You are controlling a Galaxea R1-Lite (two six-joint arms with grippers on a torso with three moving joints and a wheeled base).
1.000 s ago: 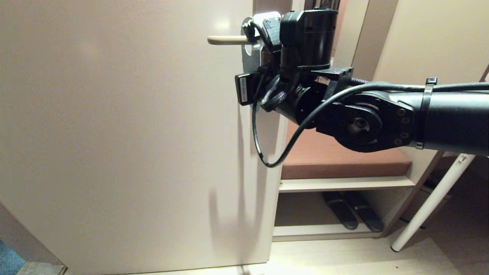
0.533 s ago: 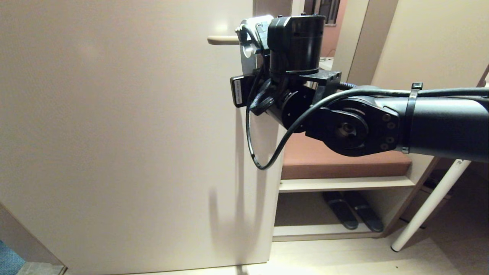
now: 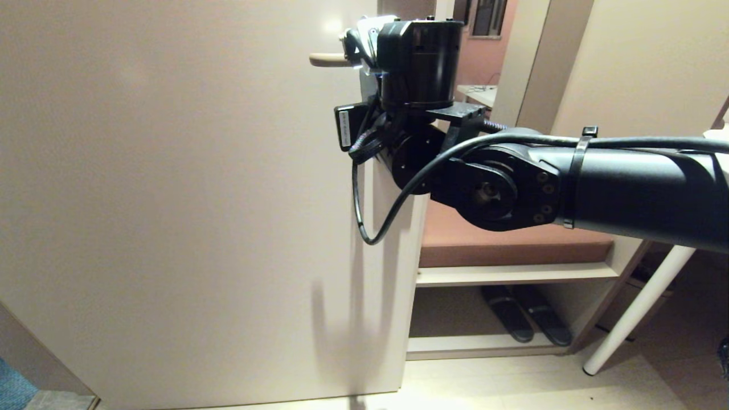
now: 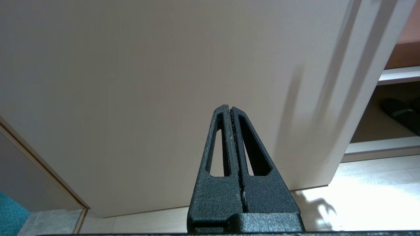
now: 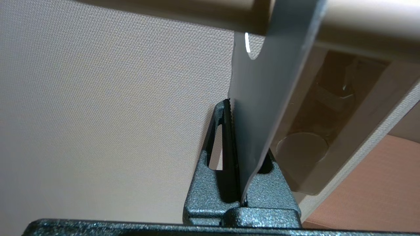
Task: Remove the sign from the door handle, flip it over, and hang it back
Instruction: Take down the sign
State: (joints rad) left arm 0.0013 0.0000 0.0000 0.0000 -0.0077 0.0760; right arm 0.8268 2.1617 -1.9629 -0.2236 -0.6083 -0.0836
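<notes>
Right gripper (image 5: 234, 108) clamped on the sign (image 5: 262, 108), its printed face turned edge-on, words unreadable. Sign's top cut off at the handle (image 5: 361, 16) above, against the door (image 5: 98, 114). Left gripper (image 4: 231, 113) pressed together, low by the door.

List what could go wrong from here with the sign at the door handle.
1. The right gripper pinches only the sign's lower edge, so the card could twist or slip out.
2. The door handle passes through the sign's hole; a skewed pull may catch the hole's rim on the bar and bend the card.
</notes>
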